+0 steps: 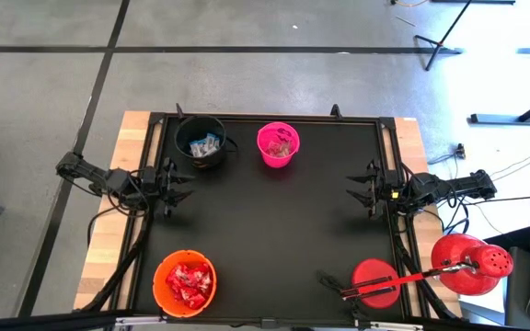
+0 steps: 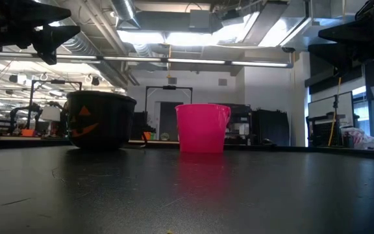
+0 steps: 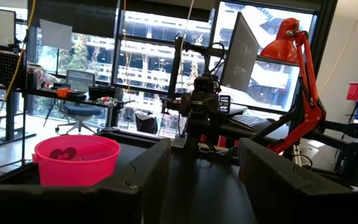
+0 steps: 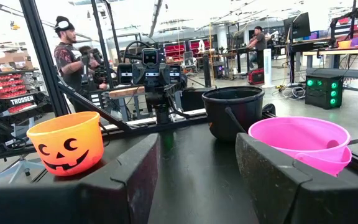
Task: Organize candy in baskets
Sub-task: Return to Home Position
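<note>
Across the dark tabletop (image 1: 283,239) three buckets are standing: the black bucket (image 1: 201,142) and pink bucket (image 1: 278,144) side by side along one edge, the orange bucket (image 1: 184,282) at the opposite edge on the left arm's side. Candy (image 1: 188,283) is lying inside all three, with none showing loose. The left hand (image 1: 180,187) is hovering at the left edge and the right hand (image 1: 361,188) at the right edge, both spread and carrying nothing. Sorting is looking finished; the step in hand is seemingly the return to rest, calling only for arms settling clear of the buckets.
</note>
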